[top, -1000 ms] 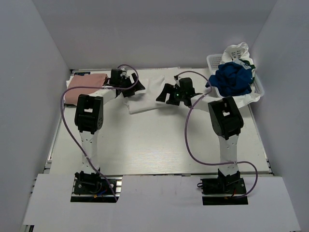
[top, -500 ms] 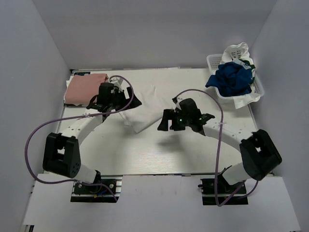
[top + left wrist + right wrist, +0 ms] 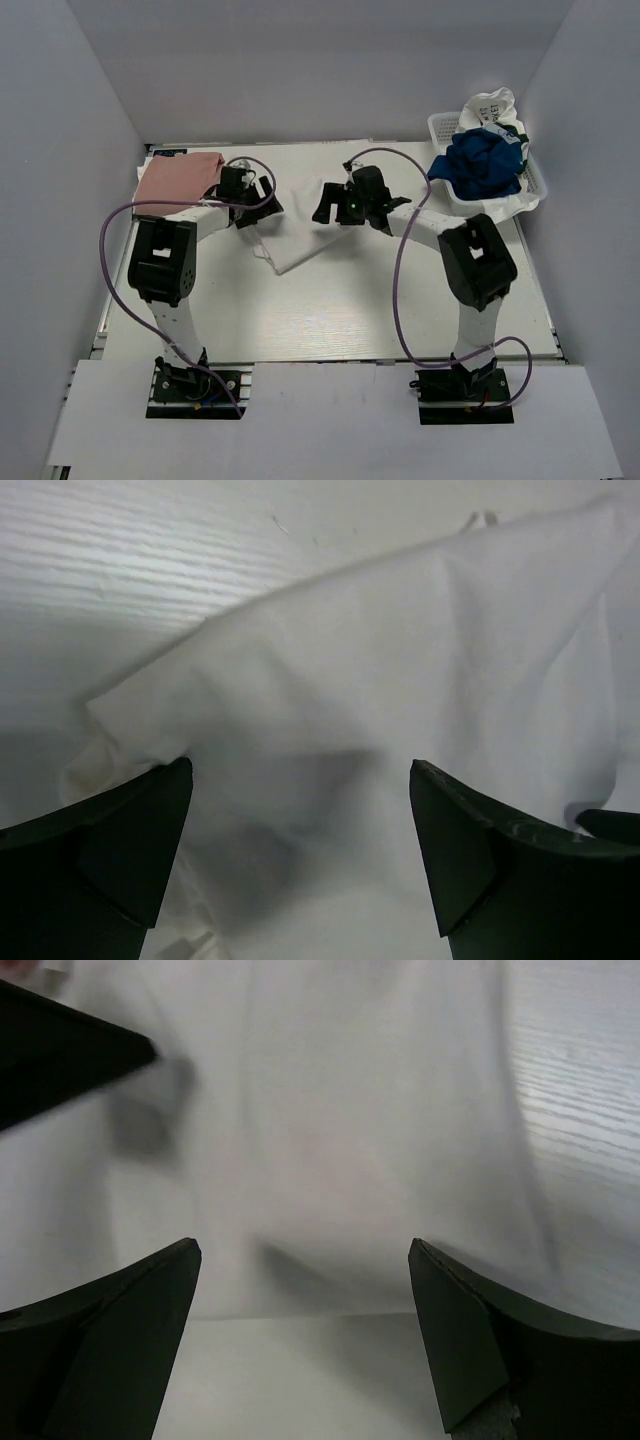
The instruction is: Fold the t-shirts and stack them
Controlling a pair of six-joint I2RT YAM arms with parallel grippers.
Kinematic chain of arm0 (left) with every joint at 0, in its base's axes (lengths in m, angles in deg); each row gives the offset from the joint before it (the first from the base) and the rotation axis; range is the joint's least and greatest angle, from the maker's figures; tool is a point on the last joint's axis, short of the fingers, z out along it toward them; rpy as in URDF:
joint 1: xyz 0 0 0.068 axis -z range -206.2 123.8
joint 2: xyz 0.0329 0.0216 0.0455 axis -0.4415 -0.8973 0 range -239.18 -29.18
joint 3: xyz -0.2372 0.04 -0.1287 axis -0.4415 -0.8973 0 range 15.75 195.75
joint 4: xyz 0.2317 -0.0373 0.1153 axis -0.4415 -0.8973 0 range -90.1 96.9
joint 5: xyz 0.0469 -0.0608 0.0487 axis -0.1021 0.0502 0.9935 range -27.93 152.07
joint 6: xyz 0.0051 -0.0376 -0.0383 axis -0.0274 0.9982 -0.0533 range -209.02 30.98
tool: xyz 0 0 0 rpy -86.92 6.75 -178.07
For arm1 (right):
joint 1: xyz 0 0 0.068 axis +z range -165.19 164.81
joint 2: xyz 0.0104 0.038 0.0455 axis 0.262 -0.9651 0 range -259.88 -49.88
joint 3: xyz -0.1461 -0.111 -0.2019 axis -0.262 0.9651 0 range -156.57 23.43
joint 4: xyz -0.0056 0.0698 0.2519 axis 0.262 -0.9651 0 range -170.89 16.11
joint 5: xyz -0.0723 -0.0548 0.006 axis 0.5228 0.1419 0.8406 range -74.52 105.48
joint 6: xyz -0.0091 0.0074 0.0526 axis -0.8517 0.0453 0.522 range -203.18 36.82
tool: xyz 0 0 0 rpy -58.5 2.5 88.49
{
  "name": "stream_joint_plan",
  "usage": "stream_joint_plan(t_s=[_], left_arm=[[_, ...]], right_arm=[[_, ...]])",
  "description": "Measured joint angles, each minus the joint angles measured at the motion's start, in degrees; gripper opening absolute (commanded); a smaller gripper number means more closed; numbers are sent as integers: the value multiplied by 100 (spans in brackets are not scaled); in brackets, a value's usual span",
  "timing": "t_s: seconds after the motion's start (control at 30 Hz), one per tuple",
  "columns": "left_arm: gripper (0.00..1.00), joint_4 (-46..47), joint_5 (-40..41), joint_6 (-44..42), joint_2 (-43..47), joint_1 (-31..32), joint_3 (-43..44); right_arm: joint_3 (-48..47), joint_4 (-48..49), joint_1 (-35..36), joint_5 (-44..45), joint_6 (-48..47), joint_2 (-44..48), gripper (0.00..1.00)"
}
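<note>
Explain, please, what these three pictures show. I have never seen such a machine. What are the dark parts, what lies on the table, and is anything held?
The machine is two robot arms bolted at the near edge of a table. The large picture looks down from above and behind them, with the left arm on the left and the right arm on the right. The other two pictures come from a small camera on each wrist. The dark wedges at the bottom of those are that arm's own fingers.

A white t-shirt lies between the arms. A salmon-pink t-shirt lies at the far left. At the far right, a white basket holds a blue t-shirt and some white cloth.

The left gripper and the right gripper are over the white t-shirt, both open. Nothing is held.
</note>
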Motion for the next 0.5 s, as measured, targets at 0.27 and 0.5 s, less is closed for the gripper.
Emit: stream_joint_plan(t_s=[0.27,0.5], left_arm=[[100,179,68,181,-160,-492,129],[98,105,-444,223,-1032,-662,1309]], right_arm=[[-275,70,-216,-72,-136,-857,90],[415,496,-109,-131,-127,-511,90]])
